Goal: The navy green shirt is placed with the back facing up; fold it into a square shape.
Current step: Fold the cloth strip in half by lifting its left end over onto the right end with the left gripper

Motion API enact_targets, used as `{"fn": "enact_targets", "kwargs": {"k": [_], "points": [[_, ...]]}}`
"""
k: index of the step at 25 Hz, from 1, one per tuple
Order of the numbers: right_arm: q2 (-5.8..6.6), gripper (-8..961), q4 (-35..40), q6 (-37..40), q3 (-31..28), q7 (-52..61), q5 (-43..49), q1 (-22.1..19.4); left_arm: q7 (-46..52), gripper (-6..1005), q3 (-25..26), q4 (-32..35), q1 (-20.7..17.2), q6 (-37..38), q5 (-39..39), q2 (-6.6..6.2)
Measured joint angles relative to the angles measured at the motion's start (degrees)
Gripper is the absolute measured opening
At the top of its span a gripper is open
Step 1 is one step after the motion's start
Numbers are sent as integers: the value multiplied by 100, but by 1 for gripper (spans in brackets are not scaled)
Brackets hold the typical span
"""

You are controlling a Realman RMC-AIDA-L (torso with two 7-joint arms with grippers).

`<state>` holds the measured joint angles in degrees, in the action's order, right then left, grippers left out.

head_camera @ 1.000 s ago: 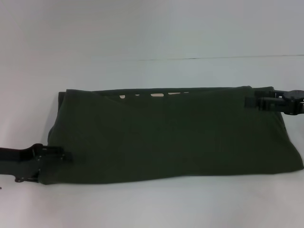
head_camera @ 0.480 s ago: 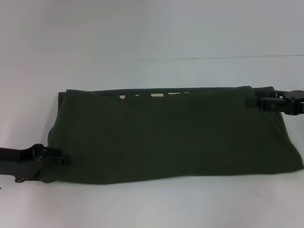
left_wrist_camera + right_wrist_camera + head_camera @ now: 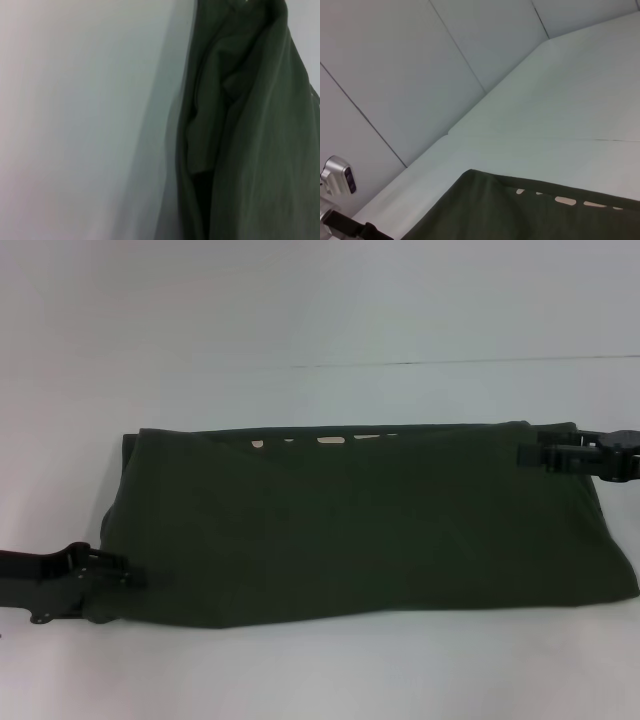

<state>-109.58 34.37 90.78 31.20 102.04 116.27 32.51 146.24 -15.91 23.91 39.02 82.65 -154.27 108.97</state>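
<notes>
Both grippers sit at the navy green shirt point(image 3: 370, 525), which lies folded into a wide band across the white table point(image 3: 320, 310). At eight o'clock the left gripper point(image 3: 135, 578) touches its near corner; at two o'clock the right gripper point(image 3: 528, 455) meets the far edge. Whether either is clamped, I cannot tell. Pale lettering point(image 3: 325, 441) peeks along the far fold.

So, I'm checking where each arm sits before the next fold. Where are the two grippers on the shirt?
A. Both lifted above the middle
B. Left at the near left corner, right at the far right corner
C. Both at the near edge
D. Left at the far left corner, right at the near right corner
B: the head view shows the left gripper at the near left corner of the navy green shirt, and the right gripper at its far right corner.
</notes>
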Motion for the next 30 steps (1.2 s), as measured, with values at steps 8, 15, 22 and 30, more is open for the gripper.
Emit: {"fn": "enact_targets", "kwargs": {"k": [8, 15, 22, 30], "points": [[6, 807, 35, 68, -25, 80, -9, 21, -47, 435, -180, 25, 44, 23, -10, 23], [-2, 807, 19, 65, -26, 37, -5, -2, 52, 381, -247, 14, 121, 59, 11, -3], [-7, 806, 18, 72, -5, 27, 16, -7, 55, 119, -251, 10, 114, 68, 13, -9], [-17, 806, 7, 65, 17, -31, 26, 5, -9, 31, -218, 91, 60, 112, 12, -12]]}}
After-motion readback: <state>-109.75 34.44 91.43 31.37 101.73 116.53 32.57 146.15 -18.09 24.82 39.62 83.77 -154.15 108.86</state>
